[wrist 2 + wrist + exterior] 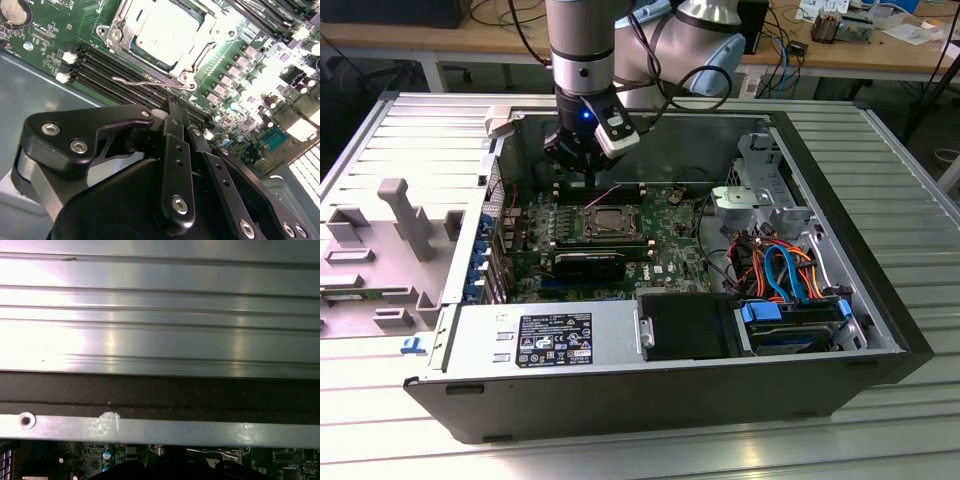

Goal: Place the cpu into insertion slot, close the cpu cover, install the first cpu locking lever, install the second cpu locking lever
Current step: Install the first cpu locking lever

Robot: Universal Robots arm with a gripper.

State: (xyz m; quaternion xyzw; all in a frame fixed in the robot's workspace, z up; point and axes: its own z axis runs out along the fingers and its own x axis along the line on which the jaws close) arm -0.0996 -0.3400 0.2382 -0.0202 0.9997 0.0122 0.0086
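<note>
At the exterior view's left, a grey moulded tray (pixel 390 250) lies on the ribbed metal table (pixel 880 180) beside the open computer case (pixel 840 400). Inside the case, the gripper (pixel 582 165) hangs over the green circuit board (pixel 530 225), just behind the insertion slot (pixel 610 222); in the second wrist view its fingers (pixel 176 125) are pressed together with nothing between them, above the black memory slots (pixel 115 75). There the cpu (pixel 165 27) sits seated in the socket with the cpu cover (pixel 120 37) closed over its edges, and a thin wire locking lever (pixel 142 79) lies along the socket's near side; at the exterior view's right are coloured cables (pixel 785 265).
</note>
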